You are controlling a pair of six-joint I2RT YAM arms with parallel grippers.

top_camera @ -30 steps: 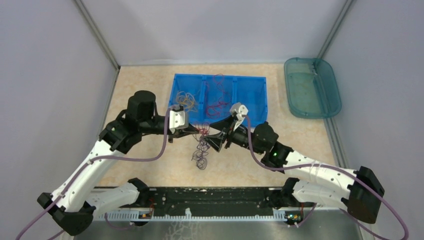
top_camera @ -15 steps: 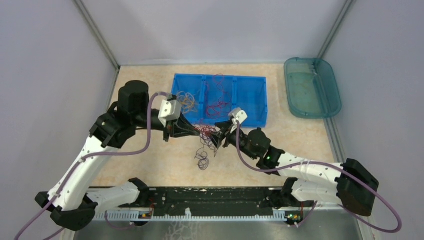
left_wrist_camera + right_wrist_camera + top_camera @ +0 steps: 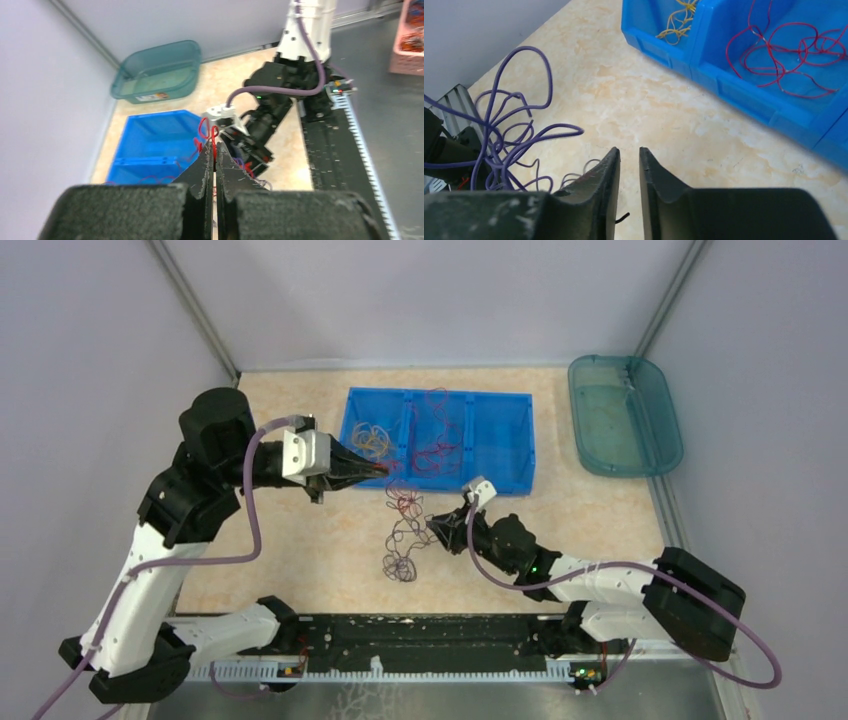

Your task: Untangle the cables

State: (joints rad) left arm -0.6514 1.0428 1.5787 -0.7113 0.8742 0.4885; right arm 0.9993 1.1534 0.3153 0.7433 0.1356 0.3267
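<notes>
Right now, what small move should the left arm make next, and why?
Probably lift the left gripper a little higher, toward the blue bin. It is shut on a red cable whose lower end seems to run into the purple tangle beside the right gripper, and red cables lie in the bin's middle compartment.

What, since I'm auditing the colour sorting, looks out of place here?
The dark purple wire tangle hangs over the table, outside the blue three-compartment plastic bin; a thin red wire stretches from it up to the left gripper.
</notes>
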